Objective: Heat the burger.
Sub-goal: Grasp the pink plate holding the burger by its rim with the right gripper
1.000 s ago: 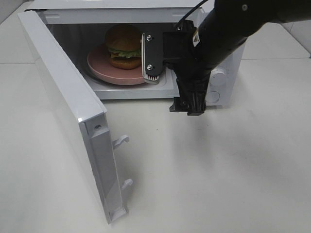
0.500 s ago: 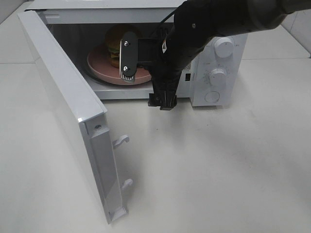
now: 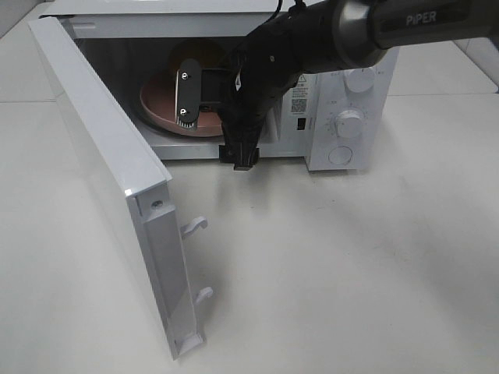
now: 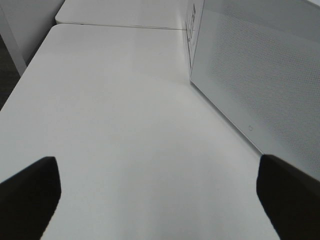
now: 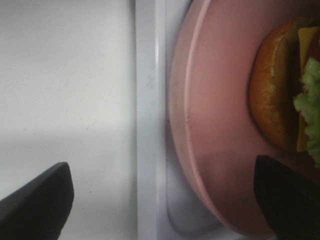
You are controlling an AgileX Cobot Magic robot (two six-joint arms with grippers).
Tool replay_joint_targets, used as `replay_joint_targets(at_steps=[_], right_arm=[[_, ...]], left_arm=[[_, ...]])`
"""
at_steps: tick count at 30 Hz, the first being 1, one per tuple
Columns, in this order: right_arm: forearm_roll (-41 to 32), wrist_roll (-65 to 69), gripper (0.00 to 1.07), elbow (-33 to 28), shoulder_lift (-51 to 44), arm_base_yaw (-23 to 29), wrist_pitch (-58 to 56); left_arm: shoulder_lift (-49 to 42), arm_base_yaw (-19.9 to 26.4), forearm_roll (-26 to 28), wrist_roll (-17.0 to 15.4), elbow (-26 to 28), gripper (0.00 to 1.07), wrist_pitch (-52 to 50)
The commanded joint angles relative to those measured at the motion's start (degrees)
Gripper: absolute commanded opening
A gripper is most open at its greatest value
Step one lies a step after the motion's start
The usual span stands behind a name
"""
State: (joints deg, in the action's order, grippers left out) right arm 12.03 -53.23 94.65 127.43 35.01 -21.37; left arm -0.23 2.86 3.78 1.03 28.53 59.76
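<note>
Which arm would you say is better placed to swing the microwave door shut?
Probably the left: the left gripper hangs open by the door, outside it; the right gripper sits in the opening.

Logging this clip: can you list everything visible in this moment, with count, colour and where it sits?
microwave: one, white, at the back of the table, open.
door: one, white, swung out on the left of the exterior view.
plate: one, pink, inside the microwave.
burger: one, golden-brown bun with green lettuce, on the plate.
round controls: three, white, on the microwave's front panel right of the cavity.
table: one, white, under everything.
right hand: one, dark, open, at the microwave's mouth by the plate's rim.
left hand: one, dark, open, above the table beside the door.
</note>
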Motion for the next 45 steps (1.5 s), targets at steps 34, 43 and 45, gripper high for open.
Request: replay_joint_targets(at_steps=[34,43,45], right_arm=[[-1.72,1.03,0.49,13.18,11.34,-3.21,-5.50],[-5.04,0.52,0.04,13.18,10.94,-2.06,-9.05],[-6.19,-0.92,0.00,13.18,10.77,-1.20,-10.37]], left_arm=[[-1.32,-0.06,0.29,0.00,-0.06,1.01,-0.34],[-1.32,-0.06,0.29,0.00,-0.06,1.01,-0.34],[-1.32,-0.06,0.29,0.00,-0.06,1.01,-0.34]])
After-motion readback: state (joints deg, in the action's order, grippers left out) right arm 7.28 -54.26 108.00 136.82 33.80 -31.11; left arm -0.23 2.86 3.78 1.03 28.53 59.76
